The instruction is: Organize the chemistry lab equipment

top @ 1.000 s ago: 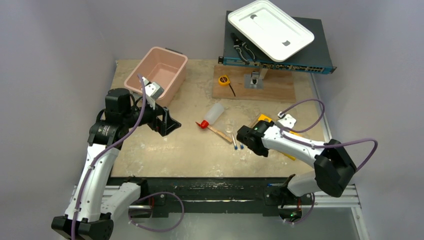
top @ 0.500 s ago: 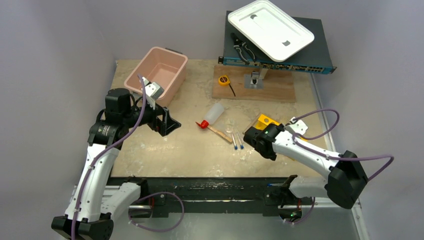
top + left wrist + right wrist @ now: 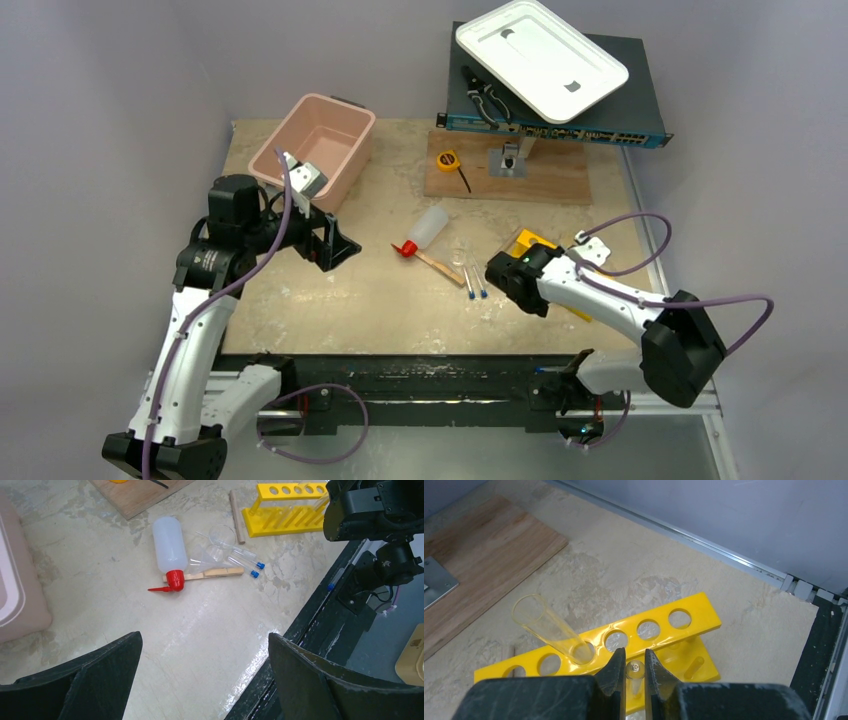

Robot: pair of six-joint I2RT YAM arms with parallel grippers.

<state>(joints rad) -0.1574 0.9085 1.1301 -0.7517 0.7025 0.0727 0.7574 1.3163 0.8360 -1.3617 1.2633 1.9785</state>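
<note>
My right gripper [image 3: 634,655] is shut on a thin clear tube [image 3: 635,668], seen end-on between the jaws just above the yellow holed rack [image 3: 684,630]. Another clear tube [image 3: 546,625] leans in one of the rack's holes. From above, this gripper [image 3: 503,272] hangs over the middle of the rack [image 3: 531,240]. Two tubes with blue tips [image 3: 473,280], a wooden stick [image 3: 440,266] and the squeeze bottle [image 3: 430,227] with a red nozzle lie on the table left of it. My left gripper [image 3: 340,245] hovers open and holds nothing, left of the bottle [image 3: 169,542].
A pink bin [image 3: 315,145] stands at the back left. A wooden board [image 3: 545,180] at the back carries a yellow tape measure [image 3: 447,159]. Behind it a dark box [image 3: 620,120] bears black-handled pliers [image 3: 485,98] and a white tray [image 3: 540,55].
My right arm swung its elbow out to the right, uncovering more of the rack, then came back slightly; its gripper stays shut on the tube. The left arm has not moved.
</note>
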